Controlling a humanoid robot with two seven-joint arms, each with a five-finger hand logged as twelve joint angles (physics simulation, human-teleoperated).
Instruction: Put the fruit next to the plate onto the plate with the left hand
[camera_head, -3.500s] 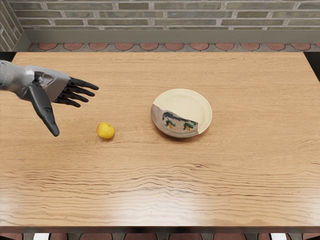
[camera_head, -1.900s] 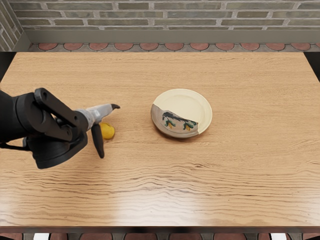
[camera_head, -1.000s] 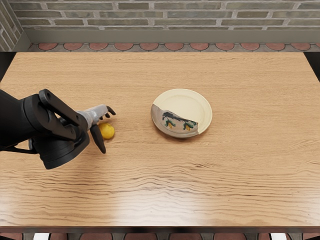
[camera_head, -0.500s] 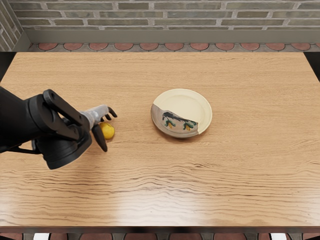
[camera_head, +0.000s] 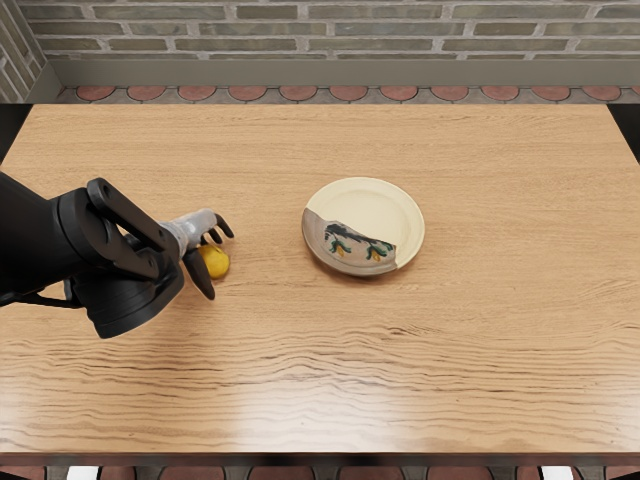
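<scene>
Left side: black forearm enters from the left edge. The grey-and-black left hand (camera_head: 195, 243) is still open round the small yellow round fruit (camera_head: 215, 263), fingers (camera_head: 216, 229) beyond its far side, thumb along its near-left side; it is not yet a grasp.

Fruit sits on the light wooden table (camera_head: 450, 330), not lifted, well left of the round cream ceramic plate (camera_head: 372, 205) with painted near edge.

Status: reach looks done. Grasp, lift, carry right and release remain.
</scene>
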